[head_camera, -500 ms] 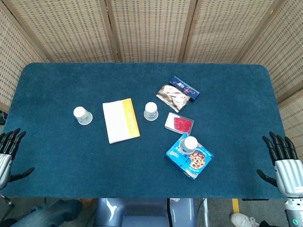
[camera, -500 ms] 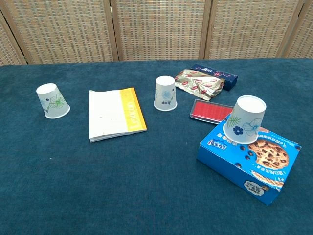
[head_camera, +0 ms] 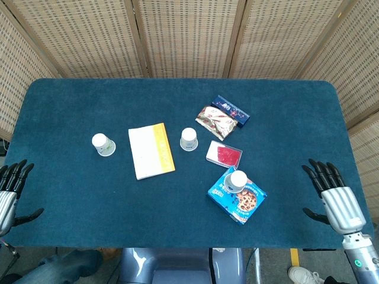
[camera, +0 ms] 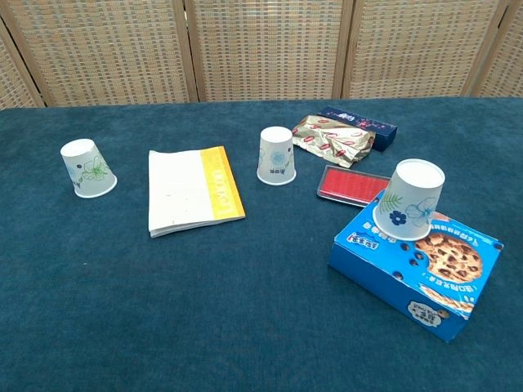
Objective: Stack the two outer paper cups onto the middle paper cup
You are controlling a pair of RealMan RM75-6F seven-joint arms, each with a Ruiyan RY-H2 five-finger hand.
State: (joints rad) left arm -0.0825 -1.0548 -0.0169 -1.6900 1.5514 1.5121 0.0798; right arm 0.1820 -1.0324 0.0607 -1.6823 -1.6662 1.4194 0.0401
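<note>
The left hand (head_camera: 8,192) waits at the bottom left corner and the right hand moves inward from the bottom right, both with fingers spread, holding nothing, because no cup (head_camera: 189,139) is grabbed yet

Left hand (head_camera: 10,190) and right hand (head_camera: 336,196) hover empty, fingers spread.

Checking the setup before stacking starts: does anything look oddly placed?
Yes: the right-hand upside-down floral paper cup stands on the blue cookie box, not on the blue table like the other two.
</note>
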